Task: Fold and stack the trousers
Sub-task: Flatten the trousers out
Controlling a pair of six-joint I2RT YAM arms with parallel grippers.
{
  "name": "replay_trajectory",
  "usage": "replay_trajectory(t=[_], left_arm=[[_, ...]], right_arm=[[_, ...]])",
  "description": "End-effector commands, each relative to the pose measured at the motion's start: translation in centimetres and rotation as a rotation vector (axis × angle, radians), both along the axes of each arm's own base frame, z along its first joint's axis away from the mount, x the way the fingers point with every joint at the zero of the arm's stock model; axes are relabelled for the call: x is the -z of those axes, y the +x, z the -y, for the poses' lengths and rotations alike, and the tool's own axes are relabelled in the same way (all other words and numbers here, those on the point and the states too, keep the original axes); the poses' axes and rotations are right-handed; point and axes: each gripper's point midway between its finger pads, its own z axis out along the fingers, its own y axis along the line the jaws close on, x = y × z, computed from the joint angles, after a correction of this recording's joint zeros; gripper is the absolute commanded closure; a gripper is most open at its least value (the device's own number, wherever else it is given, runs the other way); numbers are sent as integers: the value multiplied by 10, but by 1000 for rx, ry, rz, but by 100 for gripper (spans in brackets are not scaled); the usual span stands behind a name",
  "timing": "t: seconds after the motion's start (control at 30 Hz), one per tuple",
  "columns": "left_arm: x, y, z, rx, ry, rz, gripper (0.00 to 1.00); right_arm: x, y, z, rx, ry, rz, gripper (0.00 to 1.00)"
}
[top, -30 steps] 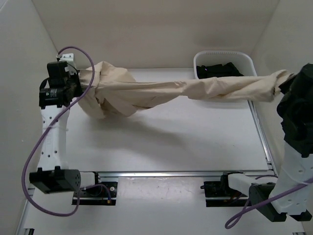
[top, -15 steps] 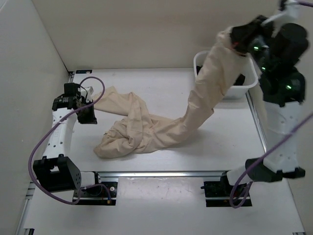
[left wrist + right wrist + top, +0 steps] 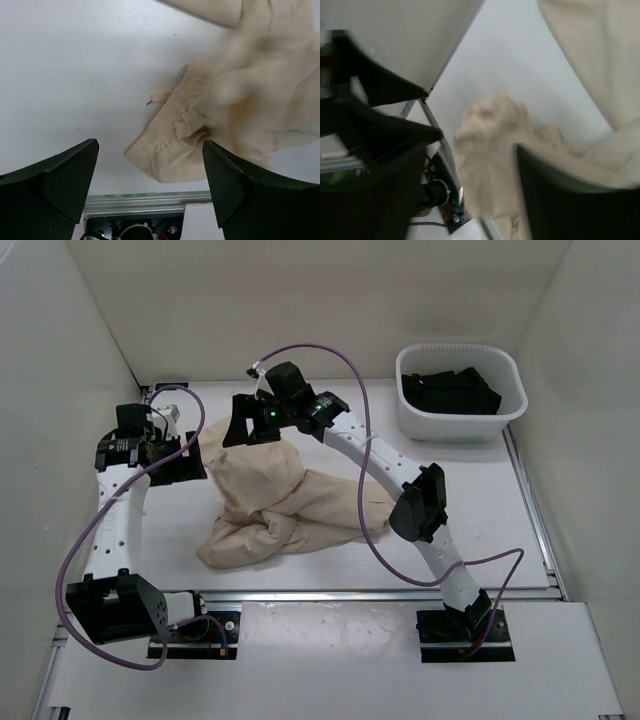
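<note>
The right gripper has been brought from above the white basket down over the trousers. These are now heaped left of centre on the table. Its fingers are spread, with nothing pinched. The left gripper is just beside the heap, its fingers spread wide and empty.

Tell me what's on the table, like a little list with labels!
Trousers: beige wrinkled cotton trousers, crumpled in a heap, unfolded
Left gripper: open, at the heap's left edge, holding nothing
Right gripper: open, above the heap's far edge
Basket: white plastic basket, far right, holds a black garment
</note>
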Motion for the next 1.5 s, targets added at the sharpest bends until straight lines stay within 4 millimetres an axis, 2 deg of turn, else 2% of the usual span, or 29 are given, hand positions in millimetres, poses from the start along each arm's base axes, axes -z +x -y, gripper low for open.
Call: replay_trajectory(t=[0.0, 0.03, 0.07, 0.13, 0.17, 0.2, 0.23, 0.27, 0.3, 0.37, 0.4, 0.5, 0.53, 0.57, 0.67, 0.8, 0.83, 0.87, 0.9, 1.0, 1.07, 1.1, 1.13, 1.2, 1.23, 1.27, 1.33, 1.43, 1.47], left_arm=[[-27, 16, 14, 54, -51, 97, 3], [-21, 18, 18, 69, -63, 75, 1], [-17, 19, 25, 92, -66, 62, 1], [-9, 21, 33, 116, -63, 32, 0], [3, 21, 45, 156, -68, -11, 0], [9, 22, 50, 172, -57, -29, 0], [14, 22, 56, 192, -47, -48, 0], [24, 26, 62, 212, -39, -72, 0], [30, 28, 71, 242, -1, -85, 0], [48, 33, 73, 250, 58, -114, 0], [64, 37, 73, 254, 115, -136, 0], [92, 39, 76, 270, 182, -189, 0], [100, 38, 76, 272, 184, -206, 0], [111, 33, 79, 287, 188, -241, 0], [128, 22, 82, 308, 195, -291, 2], [135, 14, 80, 310, 198, -317, 42], [133, 12, 79, 310, 197, -312, 69], [133, 9, 79, 310, 197, -311, 84], [130, 8, 78, 310, 197, -309, 86], [115, 1, 79, 311, 186, -278, 86], [95, 0, 75, 300, 198, -225, 86], [88, -2, 72, 294, 206, -209, 86], [67, 0, 71, 284, 207, -140, 86], [30, 6, 71, 269, 206, -38, 86], [12, 8, 70, 259, 208, 15, 86], [-27, 12, 67, 236, 209, 132, 86], [-65, 7, 66, 224, 197, 230, 86], [-133, -14, 64, 205, 155, 471, 86], [-152, -26, 61, 195, 145, 547, 86]], right_arm=[[-24, 36, 38, 152, 0, -35, 11], [-13, 45, 51, 205, -51, -53, 1], [5, 54, 67, 239, -112, -76, 1], [-4, 46, 101, 283, -180, -65, 1], [25, 38, 116, 297, -267, -84, 1], [-1, 40, 143, 390, -266, -15, 1], [2, 35, 158, 427, -296, -6, 1], [39, 21, 179, 465, -391, -64, 1], [24, 12, 201, 522, -379, -52, 1], [49, -4, 231, 591, -448, -107, 1], [77, -25, 256, 631, -511, -178, 1], [132, -67, 285, 649, -584, -318, 1], [139, -68, 280, 635, -550, -316, 1], [168, -82, 289, 665, -567, -371, 1], [190, -75, 304, 748, -574, -411, 1], [236, -73, 329, 875, -564, -537, 1], [239, -72, 328, 881, -537, -550, 1], [243, -66, 321, 881, -494, -544, 1], [250, -67, 327, 904, -486, -560, 2], [258, -61, 325, 910, -434, -582, 29], [256, -59, 322, 903, -406, -570, 56], [252, -55, 326, 920, -397, -560, 87], [245, -52, 331, 939, -400, -526, 98], [233, -49, 341, 972, -402, -492, 100], [217, -44, 347, 981, -377, -441, 100], [205, -39, 353, 1010, -358, -415, 100], [168, -35, 374, 1085, -355, -298, 100], [94, -39, 408, 1189, -333, -118, 100], [53, -34, 425, 1252, -313, -4, 100]])
